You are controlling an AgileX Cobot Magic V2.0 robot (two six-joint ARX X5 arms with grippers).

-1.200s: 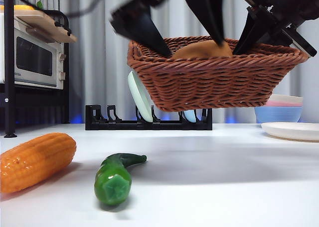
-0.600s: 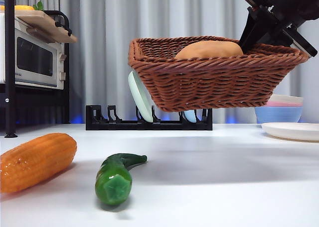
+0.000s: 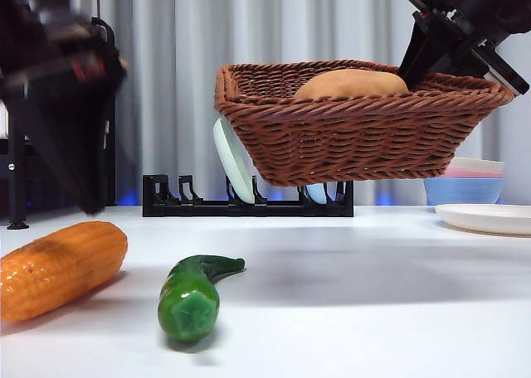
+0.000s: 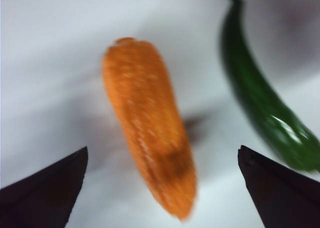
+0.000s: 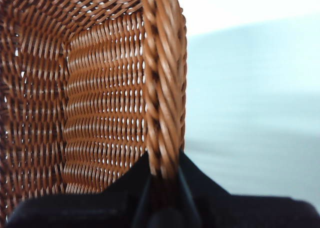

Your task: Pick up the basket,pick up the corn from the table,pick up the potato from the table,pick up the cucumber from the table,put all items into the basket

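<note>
the right gripper [image 5: 162,180] is clamped on the braided rim of the basket [image 3: 357,138], one jaw inside the wall and one outside, and holds the basket in the air, clear of the tabletop [image 3: 373,303]; in the front view this arm comes in dark from the upper right corner. the potato [image 3: 353,84] lies inside the basket, its tan top showing above the rim.

the left gripper [image 4: 160,188] hangs over the corn [image 4: 150,123], its two black jaws spread wide to either side of the cob and touching nothing. in the front view it shows as a big blurred dark shape at the upper left, above the corn [image 3: 60,266]. the corn lies on its side on the tabletop at the near left. the cucumber [image 3: 191,291] lies just beside it, apart from it, its ridged cut end toward the camera and its tapering stem end pointing away; the left wrist view shows it too [image 4: 265,98], alongside the corn.

behind the basket stands a black dish rack [image 3: 178,200] with a pale plate [image 3: 232,158] in it.
</note>
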